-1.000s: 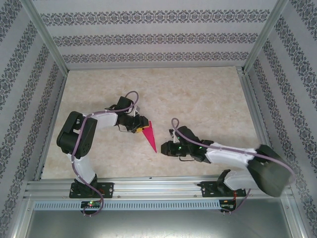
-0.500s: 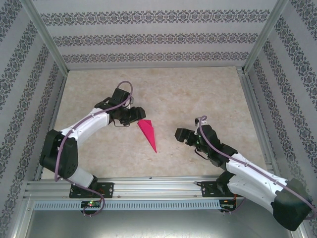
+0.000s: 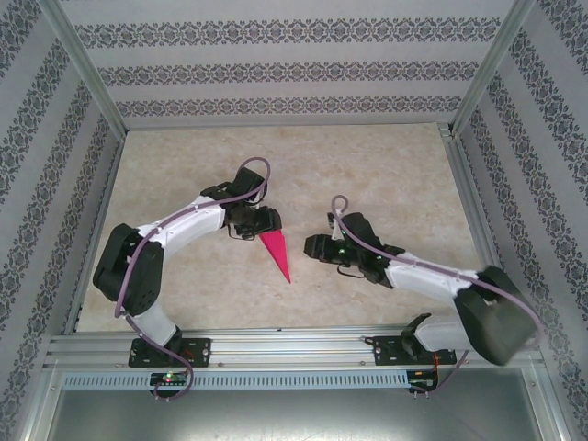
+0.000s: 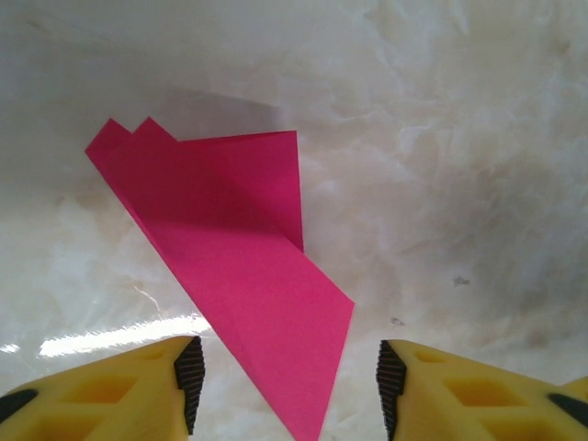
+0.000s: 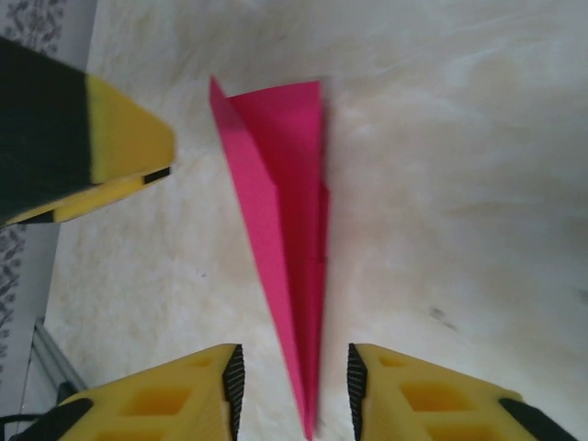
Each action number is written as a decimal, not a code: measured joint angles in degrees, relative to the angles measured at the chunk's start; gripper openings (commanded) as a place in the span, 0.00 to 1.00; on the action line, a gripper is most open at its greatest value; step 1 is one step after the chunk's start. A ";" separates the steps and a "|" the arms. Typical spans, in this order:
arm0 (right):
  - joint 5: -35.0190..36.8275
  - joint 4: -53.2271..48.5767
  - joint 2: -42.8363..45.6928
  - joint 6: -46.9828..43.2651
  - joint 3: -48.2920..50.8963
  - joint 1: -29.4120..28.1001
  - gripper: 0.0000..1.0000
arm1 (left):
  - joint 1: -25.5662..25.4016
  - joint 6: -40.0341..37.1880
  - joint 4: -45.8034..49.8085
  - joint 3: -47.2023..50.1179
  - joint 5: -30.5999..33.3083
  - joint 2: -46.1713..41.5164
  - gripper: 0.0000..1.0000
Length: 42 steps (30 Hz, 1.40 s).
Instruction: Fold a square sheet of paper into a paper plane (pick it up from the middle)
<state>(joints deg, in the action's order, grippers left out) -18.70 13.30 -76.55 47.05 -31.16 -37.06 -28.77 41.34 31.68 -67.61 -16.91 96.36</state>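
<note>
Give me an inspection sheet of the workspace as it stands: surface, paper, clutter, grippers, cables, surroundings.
Surface: pale marbled tabletop, glossy, with light glare in the left wrist view.
Job's things: paper plane, a magenta pointed wedge lying on the table, tip toward the near edge; folded layers show at its wide end.
Clutter: nothing seen.
Grippers: left gripper open at the plane's wide end, held above the paper, nothing between its fingers. Right gripper open, held above the table to the right of the plane, clear of the tip.
Cables: left arm's cable and right arm's cable loop above the wrists, away from the paper.
Surroundings: patterned panels on three sides; aluminium rail along the near edge.
</note>
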 measured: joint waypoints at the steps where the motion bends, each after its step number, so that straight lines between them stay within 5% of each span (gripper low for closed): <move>1: -0.74 0.70 -2.14 0.09 -1.27 -0.48 0.34 | 0.00 0.33 0.94 -0.66 0.55 0.52 0.63; 6: -0.09 1.31 -10.14 0.79 -5.66 -2.21 0.34 | -0.02 1.62 7.69 -7.91 4.15 5.86 0.64; 16: 5.97 1.53 -10.40 4.22 -3.61 -2.16 0.41 | -1.18 2.89 17.64 -15.96 8.15 13.70 0.67; 34: 4.68 3.15 -13.77 4.26 -3.67 -2.21 0.47 | -1.99 2.89 18.93 -19.21 4.96 18.01 0.78; 42: 4.33 3.89 -13.92 4.74 -3.67 -2.21 0.49 | -1.99 2.86 19.52 -19.65 5.20 18.21 0.73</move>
<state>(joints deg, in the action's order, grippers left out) -14.37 17.19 -90.48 51.79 -34.83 -39.27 -30.76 44.21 51.20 -87.26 -11.70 114.56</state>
